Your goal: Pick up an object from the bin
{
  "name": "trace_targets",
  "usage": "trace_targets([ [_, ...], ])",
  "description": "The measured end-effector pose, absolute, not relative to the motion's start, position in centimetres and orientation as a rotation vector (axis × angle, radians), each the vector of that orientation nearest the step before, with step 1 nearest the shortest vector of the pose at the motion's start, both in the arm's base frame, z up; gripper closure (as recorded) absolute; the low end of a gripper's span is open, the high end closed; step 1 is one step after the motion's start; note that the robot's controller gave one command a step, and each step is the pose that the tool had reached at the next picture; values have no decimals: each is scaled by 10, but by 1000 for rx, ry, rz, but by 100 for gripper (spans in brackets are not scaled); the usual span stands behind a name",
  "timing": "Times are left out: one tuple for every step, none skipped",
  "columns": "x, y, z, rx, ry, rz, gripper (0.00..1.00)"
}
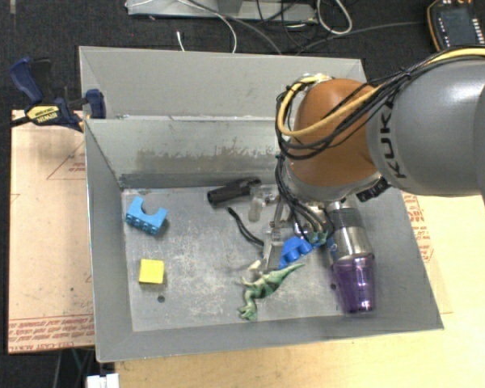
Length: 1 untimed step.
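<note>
Green toy lizard (263, 288) lies closest, by the near wall of the bin (105, 241), right of middle. At far left sit a blue notched block (146, 217) and, nearer, a yellow cube (151, 272), both well apart from the arm. A black piece (233, 191) lies toward the far wall. The gripper (272, 242) hangs just above the lizard's far end, and I cannot tell whether it is apart or together. A small blue piece (295, 249) and a purple cup (354, 281) lie to its right. This looks like the approach. The next move would need it to close on the thin body, then lift.
</note>
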State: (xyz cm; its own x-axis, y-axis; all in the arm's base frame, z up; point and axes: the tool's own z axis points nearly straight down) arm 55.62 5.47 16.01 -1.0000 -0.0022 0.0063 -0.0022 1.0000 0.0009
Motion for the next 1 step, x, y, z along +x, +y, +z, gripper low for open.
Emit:
trace_targets([
  [558,54,163,-1,-3142,-2,0],
])
